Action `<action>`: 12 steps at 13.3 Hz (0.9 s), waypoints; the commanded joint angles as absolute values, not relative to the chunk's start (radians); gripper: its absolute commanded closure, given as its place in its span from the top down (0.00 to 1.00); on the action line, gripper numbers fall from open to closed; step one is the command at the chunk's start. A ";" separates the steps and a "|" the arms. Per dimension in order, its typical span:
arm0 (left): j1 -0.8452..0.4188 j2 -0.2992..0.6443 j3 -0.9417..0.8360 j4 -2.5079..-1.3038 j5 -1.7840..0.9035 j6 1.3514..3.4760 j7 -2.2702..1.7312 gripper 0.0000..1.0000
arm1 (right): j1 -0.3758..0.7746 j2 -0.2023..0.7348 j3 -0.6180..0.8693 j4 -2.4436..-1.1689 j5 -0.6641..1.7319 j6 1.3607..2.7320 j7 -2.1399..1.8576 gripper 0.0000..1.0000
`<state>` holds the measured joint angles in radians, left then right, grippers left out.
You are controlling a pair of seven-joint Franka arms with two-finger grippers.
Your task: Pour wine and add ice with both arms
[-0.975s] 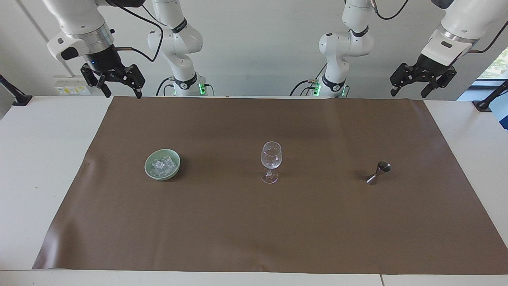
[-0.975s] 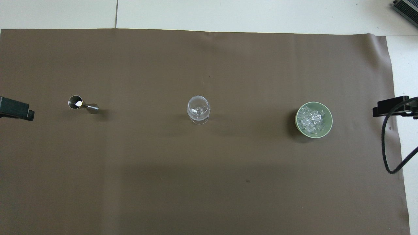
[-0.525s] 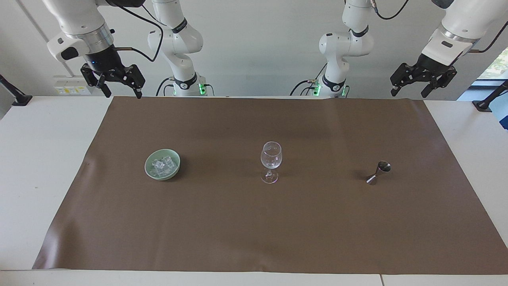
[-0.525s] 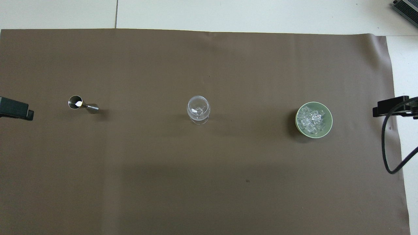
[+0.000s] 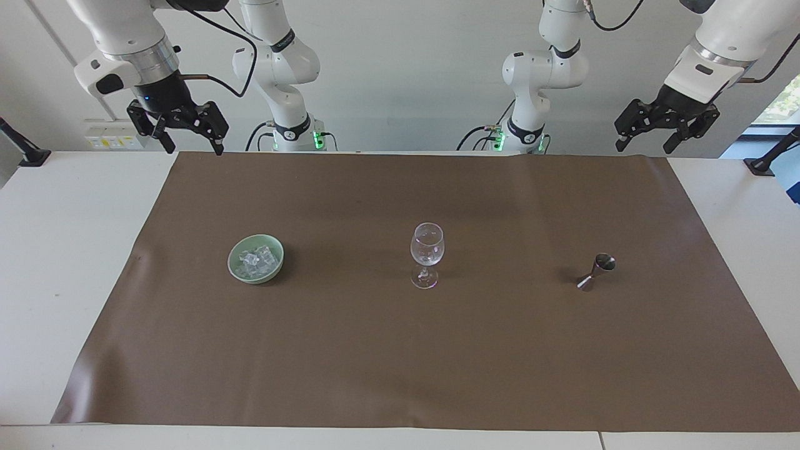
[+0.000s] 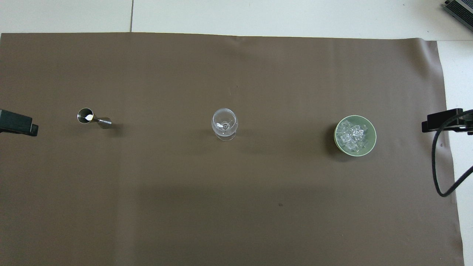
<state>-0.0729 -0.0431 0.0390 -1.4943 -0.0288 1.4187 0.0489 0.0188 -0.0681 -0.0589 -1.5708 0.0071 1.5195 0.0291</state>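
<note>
So the right gripper (image 5: pixel 190 147) hangs up in the air over its own end of the desk (image 5: pixel 75 250) with its fingers spread and nothing in them, and the ice (image 5: pixel 256 260) sits below it and toward the middle, piled in a pale green bowl (image 5: pixel 240 274) on the brown mat (image 5: pixel 400 362). Next along the row is an upright wine glass (image 5: pixel 427 250) (looks empty), standing between the two grippers. Last is a little metal jigger (image 5: pixel 597 272), below the left gripper (image 5: pixel 645 145), which hangs released over its own end of the mat, holding nothing.
</note>
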 commanded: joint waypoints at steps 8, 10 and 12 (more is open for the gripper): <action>-0.075 -0.055 0.043 -1.502 -0.015 1.430 0.055 1.00 | 0.009 -0.084 -0.057 -1.588 0.026 1.519 0.011 1.00; -0.075 -0.055 0.043 -1.502 -0.015 1.436 0.055 1.00 | 0.009 -0.084 -0.057 -1.588 0.026 1.519 0.011 1.00; -0.077 -0.055 0.043 -1.502 -0.015 1.436 0.055 1.00 | 0.009 -0.084 -0.057 -1.588 0.026 1.517 0.011 1.00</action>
